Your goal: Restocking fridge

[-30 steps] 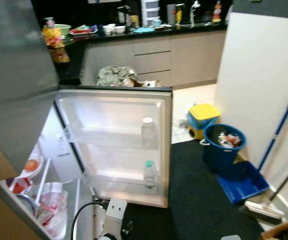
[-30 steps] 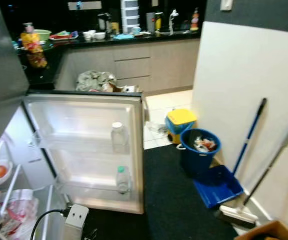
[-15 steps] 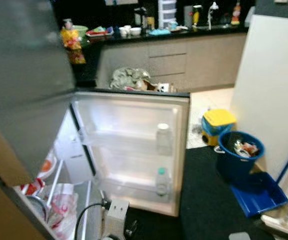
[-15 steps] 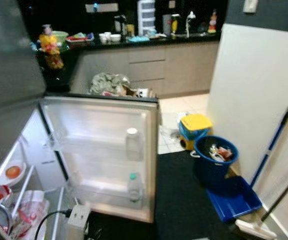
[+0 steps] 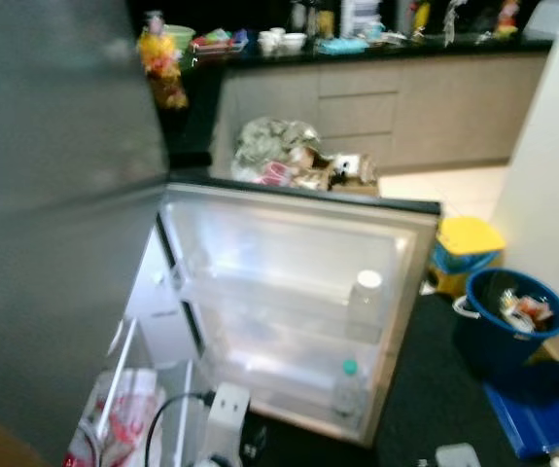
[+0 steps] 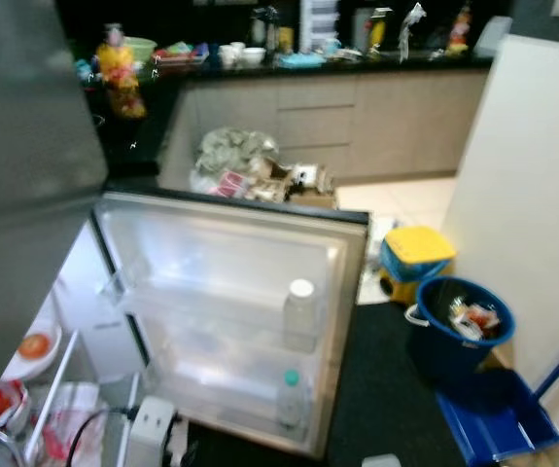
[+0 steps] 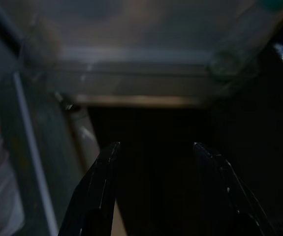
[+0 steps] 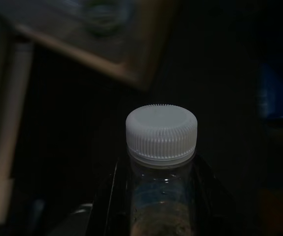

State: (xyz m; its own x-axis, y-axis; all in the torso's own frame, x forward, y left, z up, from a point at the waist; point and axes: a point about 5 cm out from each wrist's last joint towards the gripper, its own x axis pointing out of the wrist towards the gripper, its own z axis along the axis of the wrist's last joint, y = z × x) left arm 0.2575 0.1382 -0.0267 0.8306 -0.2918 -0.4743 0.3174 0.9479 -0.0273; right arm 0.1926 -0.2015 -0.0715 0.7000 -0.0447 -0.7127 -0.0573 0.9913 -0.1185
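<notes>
The fridge's lower door (image 5: 279, 243) stands wide open, its white inner side facing me. A clear bottle with a white cap (image 5: 365, 304) stands on its upper rack, and a smaller bottle with a green cap (image 5: 348, 391) on the lower rack. In the right wrist view my right gripper (image 8: 157, 201) is shut on a clear water bottle (image 8: 161, 133) with a white ribbed cap, held upright over the dark floor. My left gripper (image 7: 157, 164) is open with nothing between its fingers, pointing at the foot of the fridge door.
A grey upper door (image 5: 55, 195) looms at the left. Fridge shelves hold a plastic bag (image 5: 123, 428) and a plate (image 6: 32, 350). The white block (image 5: 226, 413) with the cable is part of my left arm. At the right stand a blue bin (image 5: 505, 313), a yellow box (image 5: 467, 243) and a blue dustpan (image 5: 543, 420).
The whole picture has slid to the right and the fridge door looks closer and more central, so the camera has moved. The bottles on the door stay where they were.
</notes>
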